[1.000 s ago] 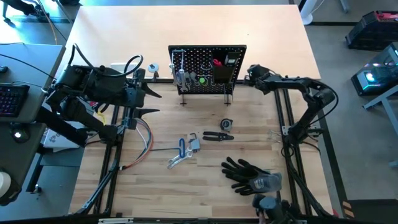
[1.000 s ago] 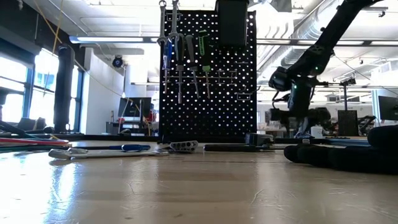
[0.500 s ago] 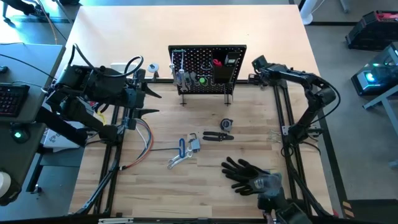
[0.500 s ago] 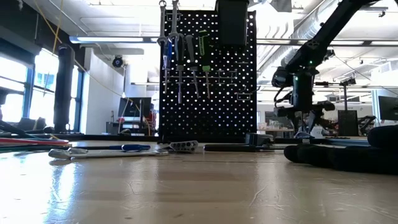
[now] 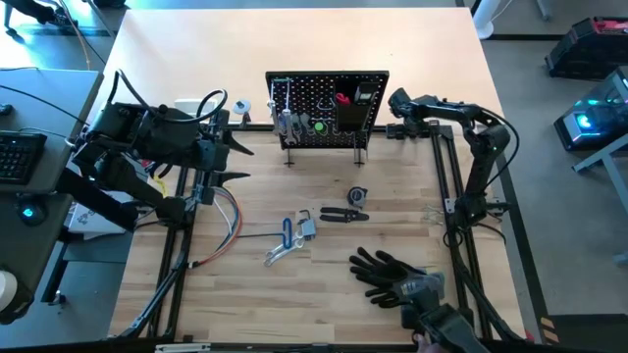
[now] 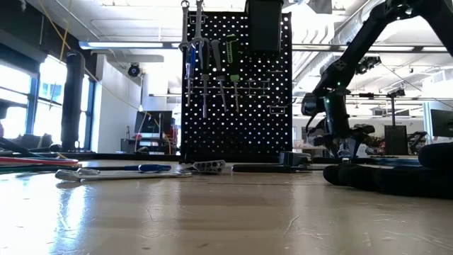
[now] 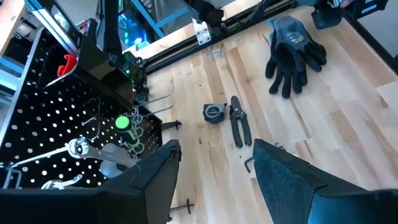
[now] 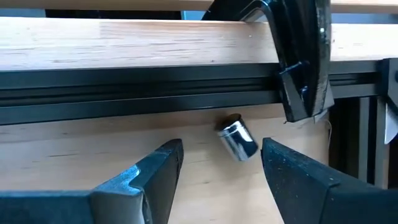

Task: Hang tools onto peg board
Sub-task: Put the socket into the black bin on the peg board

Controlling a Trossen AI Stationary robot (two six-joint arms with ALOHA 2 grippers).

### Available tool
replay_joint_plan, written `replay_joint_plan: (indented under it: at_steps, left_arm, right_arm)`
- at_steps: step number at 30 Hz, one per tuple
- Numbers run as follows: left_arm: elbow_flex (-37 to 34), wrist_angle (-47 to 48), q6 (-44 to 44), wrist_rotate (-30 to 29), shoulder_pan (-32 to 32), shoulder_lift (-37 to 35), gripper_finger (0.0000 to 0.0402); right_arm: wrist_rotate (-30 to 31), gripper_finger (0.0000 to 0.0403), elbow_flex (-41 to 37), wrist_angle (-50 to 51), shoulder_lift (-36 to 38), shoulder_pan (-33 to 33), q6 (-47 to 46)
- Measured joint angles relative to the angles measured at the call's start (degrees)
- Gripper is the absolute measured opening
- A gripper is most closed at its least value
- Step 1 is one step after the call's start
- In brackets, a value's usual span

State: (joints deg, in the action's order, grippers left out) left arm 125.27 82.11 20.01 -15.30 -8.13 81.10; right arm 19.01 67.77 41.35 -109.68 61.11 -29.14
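Observation:
The black peg board stands upright at the table's far middle, with silver wrenches, a green-handled driver and a black bin on it. On the table lie black pliers, a blue-handled tool and a silver wrench. My right gripper is open just right of the board, pointing down. A small silver cylinder lies on the table just ahead of its fingers. My left gripper waits open, raised, left of the board.
Black gloves lie near the front right and coloured wires at the left. A round black tape measure sits by the pliers. A black frame rail runs across the table just beyond the right gripper.
My right gripper has tipped more steeply down and rolled at the wrist, shifting a little toward the peg board's right edge. Its fingers stay open.

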Motion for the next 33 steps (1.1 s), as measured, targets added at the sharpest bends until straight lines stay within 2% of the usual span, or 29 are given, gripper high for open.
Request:
replay_joint_plan:
  at_steps: [8,14,18,25,33]
  left_arm:
    - [0.00,-0.05,1.09,0.09,2.01,0.00,0.0197]
    - [0.00,-0.03,1.09,1.25,2.51,0.00,0.0197]
    - [0.00,-0.04,1.11,1.25,2.51,0.00,0.0197]
    - [0.00,-0.03,0.66,1.25,2.51,0.00,0.0197]
    - [0.00,0.39,-0.41,1.24,2.51,0.02,0.0197]
  right_arm:
    - [-0.86,0.0222,0.00,0.48,0.47,1.50,2.59]
    - [-1.93,0.0216,-0.07,-2.82,0.45,1.65,4.85]
    - [-4.29,0.0184,-0.07,-3.46,0.45,1.65,5.04]
    - [-4.79,0.0111,0.00,-1.71,-0.16,1.87,5.33]
    - [-5.13,0.0056,0.11,-1.96,-0.80,0.55,6.96]
